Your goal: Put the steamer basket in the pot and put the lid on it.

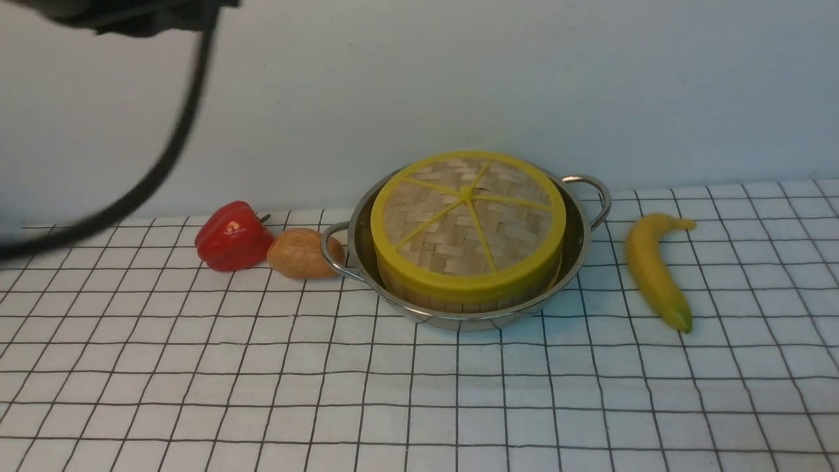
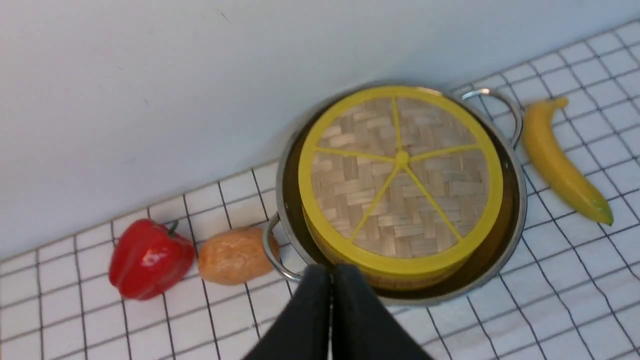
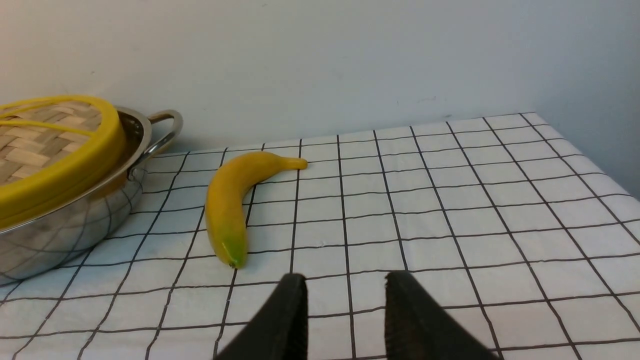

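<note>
The shiny steel pot (image 1: 581, 229) stands at the back middle of the table. The steamer basket (image 1: 459, 298) sits inside it; only its wooden wall shows. The woven lid (image 1: 467, 223) with yellow rim and spokes lies on top of the basket. All three also show in the left wrist view: pot (image 2: 515, 200), basket wall (image 2: 400, 280), lid (image 2: 400, 175). My left gripper (image 2: 331, 272) is shut and empty, high over the table in front of the pot. My right gripper (image 3: 345, 282) is open and empty over bare cloth, right of the pot (image 3: 60, 235). Neither gripper shows in the front view.
A red pepper (image 1: 231, 237) and a potato (image 1: 303, 254) lie left of the pot, the potato touching its handle. A banana (image 1: 655, 270) lies to its right. A black cable (image 1: 164, 157) hangs at the upper left. The checked cloth (image 1: 419, 393) covers the table; a wall stands behind.
</note>
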You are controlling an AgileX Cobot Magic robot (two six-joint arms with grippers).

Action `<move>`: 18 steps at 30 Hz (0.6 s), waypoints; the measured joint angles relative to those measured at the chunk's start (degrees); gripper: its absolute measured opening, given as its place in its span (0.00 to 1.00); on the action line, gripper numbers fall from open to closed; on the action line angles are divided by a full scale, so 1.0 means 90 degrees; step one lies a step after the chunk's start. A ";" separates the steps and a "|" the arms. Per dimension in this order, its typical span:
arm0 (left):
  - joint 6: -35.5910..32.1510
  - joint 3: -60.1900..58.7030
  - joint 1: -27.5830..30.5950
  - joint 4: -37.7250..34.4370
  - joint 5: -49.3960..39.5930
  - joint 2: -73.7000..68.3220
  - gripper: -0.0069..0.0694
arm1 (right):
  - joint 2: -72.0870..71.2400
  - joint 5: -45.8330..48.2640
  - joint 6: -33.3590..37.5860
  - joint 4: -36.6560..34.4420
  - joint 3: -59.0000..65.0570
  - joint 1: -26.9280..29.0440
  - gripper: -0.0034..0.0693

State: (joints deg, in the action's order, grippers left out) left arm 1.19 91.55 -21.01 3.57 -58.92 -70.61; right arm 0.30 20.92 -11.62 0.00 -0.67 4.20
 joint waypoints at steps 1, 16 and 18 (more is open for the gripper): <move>-0.0132 -0.0951 0.0322 -0.0174 0.0806 0.0634 0.10 | 0.0000 0.0000 0.0000 0.0000 0.0000 0.0000 0.38; -0.2270 -0.8846 0.3180 -0.2281 0.4886 0.5884 0.13 | 0.0000 0.0000 0.0006 0.0000 0.0000 0.0000 0.38; -0.2276 -0.9233 0.3180 -0.2281 0.4918 0.6327 0.13 | 0.0000 0.0000 0.0006 0.0000 0.0000 0.0000 0.38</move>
State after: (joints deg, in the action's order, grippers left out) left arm -19.30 8.45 7.62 -16.95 -14.67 -13.67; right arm 0.30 20.92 -11.56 0.00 -0.67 4.20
